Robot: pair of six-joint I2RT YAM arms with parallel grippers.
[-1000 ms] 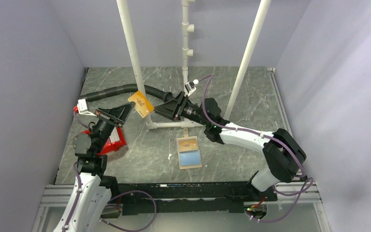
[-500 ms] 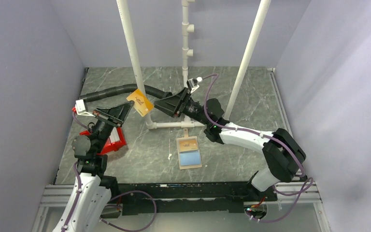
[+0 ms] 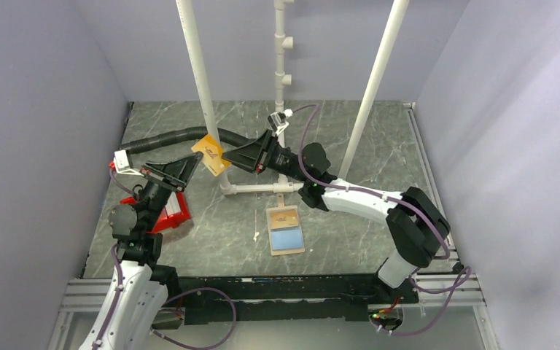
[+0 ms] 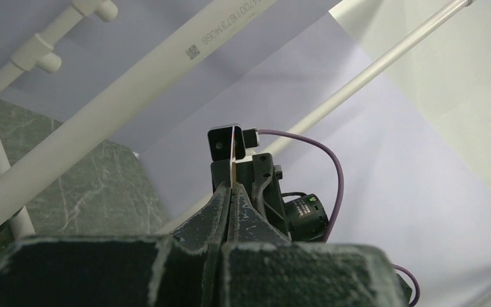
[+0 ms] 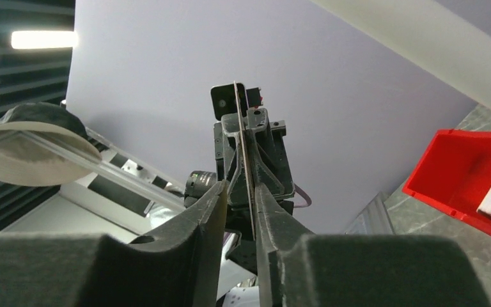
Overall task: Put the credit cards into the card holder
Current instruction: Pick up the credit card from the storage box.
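Handover in mid-air: left claw (image 3: 193, 162) pinches one of the credit cards (image 3: 212, 154), right claw (image 3: 227, 159) straddles it, jaws ajar. The card holder (image 3: 285, 230) lies open on the tabletop (image 3: 350, 219), and a pale stack waits in the red bin (image 5: 460, 166).

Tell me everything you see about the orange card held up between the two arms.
The credit card is thin, flat, orange-tan plastic with a small mark, tilted in the air above the table. The left fingers are shut on one edge; the right fingers straddle the opposite edge, not yet closed on it.
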